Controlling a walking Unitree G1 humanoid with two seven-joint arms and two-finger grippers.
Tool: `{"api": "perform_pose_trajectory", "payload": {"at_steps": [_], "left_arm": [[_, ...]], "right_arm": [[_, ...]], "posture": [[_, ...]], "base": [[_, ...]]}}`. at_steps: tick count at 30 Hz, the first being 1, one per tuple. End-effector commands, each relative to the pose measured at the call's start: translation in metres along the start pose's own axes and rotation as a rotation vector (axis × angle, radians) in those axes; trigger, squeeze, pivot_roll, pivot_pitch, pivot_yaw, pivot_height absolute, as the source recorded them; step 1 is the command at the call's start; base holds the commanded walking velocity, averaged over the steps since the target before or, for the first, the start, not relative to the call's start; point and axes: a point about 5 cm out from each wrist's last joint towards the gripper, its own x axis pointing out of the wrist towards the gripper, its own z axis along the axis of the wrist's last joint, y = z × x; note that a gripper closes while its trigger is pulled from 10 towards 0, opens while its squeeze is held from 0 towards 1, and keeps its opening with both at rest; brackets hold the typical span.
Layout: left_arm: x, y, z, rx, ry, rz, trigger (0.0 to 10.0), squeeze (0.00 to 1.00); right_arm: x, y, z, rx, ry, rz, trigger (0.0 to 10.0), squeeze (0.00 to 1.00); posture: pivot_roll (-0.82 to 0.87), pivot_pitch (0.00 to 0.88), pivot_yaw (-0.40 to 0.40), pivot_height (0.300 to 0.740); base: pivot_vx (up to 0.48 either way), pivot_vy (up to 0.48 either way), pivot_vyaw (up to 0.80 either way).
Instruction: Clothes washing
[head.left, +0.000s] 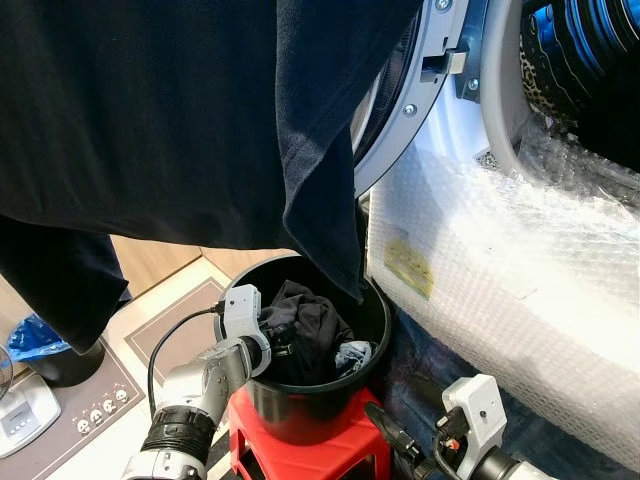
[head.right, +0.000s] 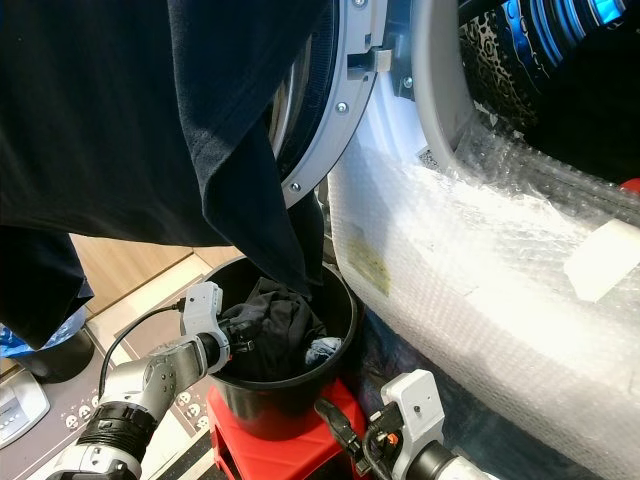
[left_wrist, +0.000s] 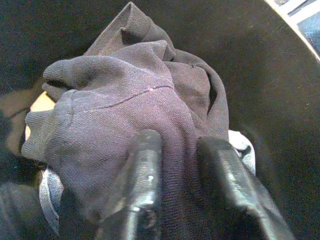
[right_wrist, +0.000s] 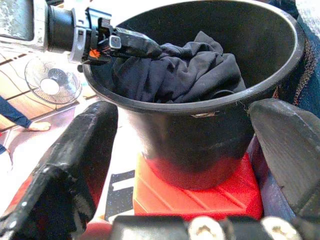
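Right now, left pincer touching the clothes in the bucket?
Touching. Left wrist view: the left pincer has both fingers pressed into the dark clothes inside the black bucket.

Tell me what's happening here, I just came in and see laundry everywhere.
The robot is unloading a black bucket on a red stool beside the open washer. Its left gripper reaches into the bucket, fingers pressed into the dark clothes. The right gripper waits open, facing the bucket. A dark garment hangs overhead.

One black bucket (head.left: 372, 322), one red stool (head.left: 352, 448), one washing machine (head.left: 500, 270) — two pincers: left (head.left: 278, 345), right (right_wrist: 185, 150).
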Motion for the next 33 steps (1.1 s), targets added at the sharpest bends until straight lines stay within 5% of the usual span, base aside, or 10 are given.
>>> {"api": "perform_pose_trajectory", "payload": {"at_steps": [1, 9, 15, 25, 26, 27, 28, 29, 30, 33], "left_arm": [[-0.004, 0.006, 0.001, -0.002, -0.007, 0.008, 0.0, 0.00], [-0.009, 0.005, 0.013, -0.033, -0.104, -0.030, 0.0, 0.00], [-0.015, -0.003, 0.025, 0.032, -0.213, -0.073, 0.0, 0.00], [-0.016, -0.006, 0.023, 0.064, -0.217, -0.089, 0.0, 0.00], [-0.015, -0.006, 0.022, 0.081, -0.210, -0.073, 4.3, 0.00], [-0.015, -0.005, 0.022, 0.101, -0.209, -0.056, 10.0, 0.00], [-0.015, -0.005, 0.022, 0.101, -0.209, -0.056, 10.0, 0.00], [-0.016, -0.004, 0.023, 0.098, -0.215, -0.043, 10.0, 0.09], [-0.016, 0.000, 0.024, 0.072, -0.228, -0.013, 10.0, 1.00], [-0.016, 0.003, 0.027, 0.056, -0.242, 0.018, 10.0, 1.00]], "right_arm": [[0.001, 0.001, -0.002, 0.000, 0.008, 0.009, 10.0, 0.00], [0.002, 0.001, -0.002, 0.004, 0.006, 0.004, 10.0, 0.00], [0.002, 0.000, -0.002, 0.005, 0.007, 0.000, 10.0, 0.00], [0.002, -0.001, -0.001, 0.002, 0.007, 0.001, 10.0, 0.00], [0.002, -0.001, -0.001, 0.002, 0.008, 0.001, 10.0, 0.00], [0.002, -0.001, -0.001, 0.002, 0.008, 0.001, 10.0, 0.00], [0.002, -0.001, -0.001, 0.002, 0.008, 0.001, 10.0, 0.00], [0.002, -0.001, -0.001, 0.003, 0.008, 0.000, 10.0, 0.00], [0.001, -0.001, -0.002, 0.003, 0.009, -0.003, 10.0, 0.00], [0.001, -0.001, -0.002, 0.004, 0.010, -0.004, 10.0, 0.00]], "posture": [[-0.17, 0.094, 0.070, 0.740], [-0.17, 0.096, 0.074, 0.740], [-0.17, 0.094, 0.075, 0.740], [-0.17, 0.097, 0.072, 0.740], [-0.17, 0.101, 0.073, 0.740], [-0.17, 0.102, 0.073, 0.740], [-0.17, 0.102, 0.073, 0.740], [-0.17, 0.102, 0.073, 0.740], [-0.17, 0.106, 0.073, 0.740], [-0.16, 0.107, 0.072, 0.740]], "base": [[0.000, 0.000, 0.00], [0.000, 0.000, 0.00], [0.000, 0.000, 0.00], [0.000, 0.000, 0.00], [0.000, 0.000, 0.00], [0.000, 0.000, 0.00], [0.000, 0.000, 0.00], [0.000, 0.000, 0.00], [0.000, 0.000, 0.00], [0.000, 0.000, 0.00]]}}
